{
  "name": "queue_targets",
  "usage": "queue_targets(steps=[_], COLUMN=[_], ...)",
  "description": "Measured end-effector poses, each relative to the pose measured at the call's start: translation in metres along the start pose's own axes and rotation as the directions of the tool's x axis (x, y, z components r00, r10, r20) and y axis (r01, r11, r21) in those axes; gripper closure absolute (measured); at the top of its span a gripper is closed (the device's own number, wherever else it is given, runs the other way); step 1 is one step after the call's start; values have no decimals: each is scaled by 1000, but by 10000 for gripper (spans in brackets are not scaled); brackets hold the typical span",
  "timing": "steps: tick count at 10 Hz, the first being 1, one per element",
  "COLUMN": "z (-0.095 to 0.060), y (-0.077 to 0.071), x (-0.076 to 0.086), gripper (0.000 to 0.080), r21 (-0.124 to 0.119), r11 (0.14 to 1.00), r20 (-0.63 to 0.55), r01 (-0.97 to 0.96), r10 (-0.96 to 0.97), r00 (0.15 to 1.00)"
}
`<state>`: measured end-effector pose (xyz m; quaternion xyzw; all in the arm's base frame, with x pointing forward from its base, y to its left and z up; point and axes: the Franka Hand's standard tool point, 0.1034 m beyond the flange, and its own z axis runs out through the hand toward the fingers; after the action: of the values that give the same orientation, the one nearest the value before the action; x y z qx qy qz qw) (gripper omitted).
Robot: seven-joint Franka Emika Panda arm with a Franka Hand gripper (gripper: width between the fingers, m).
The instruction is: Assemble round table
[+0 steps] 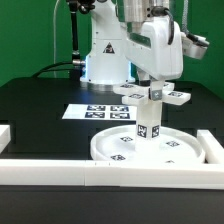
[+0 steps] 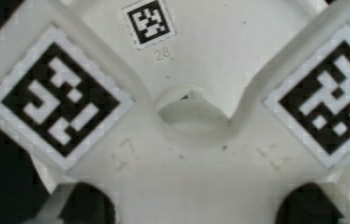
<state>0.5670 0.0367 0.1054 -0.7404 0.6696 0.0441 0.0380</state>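
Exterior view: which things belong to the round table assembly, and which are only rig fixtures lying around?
Part of the job:
round disc
cylindrical leg standing upright on the disc
cross-shaped base piece at the gripper

Just there:
marker board
white border rails
black table

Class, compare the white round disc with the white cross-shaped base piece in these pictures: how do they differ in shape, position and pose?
The large rimmed white round disc is circular; the white cross-shaped base piece has flat spreading arms. The disc lies flat on the black table; the base piece sits raised, above the short white cylindrical leg standing upright on the disc, under the gripper. Both are white plastic bearing black-and-white square tags.
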Motion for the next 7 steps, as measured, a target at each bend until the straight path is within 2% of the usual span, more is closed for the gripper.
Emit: queue_targets(steps=[1, 2, 3, 4, 5, 7], z=[0, 0, 0, -1, -12, -29], y=[0, 0, 0, 0, -1, -3], x=[0, 0, -1, 0, 0, -3], gripper=[354, 276, 276, 172, 172, 151], r21=[1, 2, 2, -4, -16, -7], r11=[999, 999, 999, 1000, 998, 997], r20=[4, 4, 4, 7, 20, 31], r01=[-49, -45, -35, -3, 52, 75], r10=[49, 45, 35, 3, -52, -75], r00=[999, 999, 999, 1000, 998, 997])
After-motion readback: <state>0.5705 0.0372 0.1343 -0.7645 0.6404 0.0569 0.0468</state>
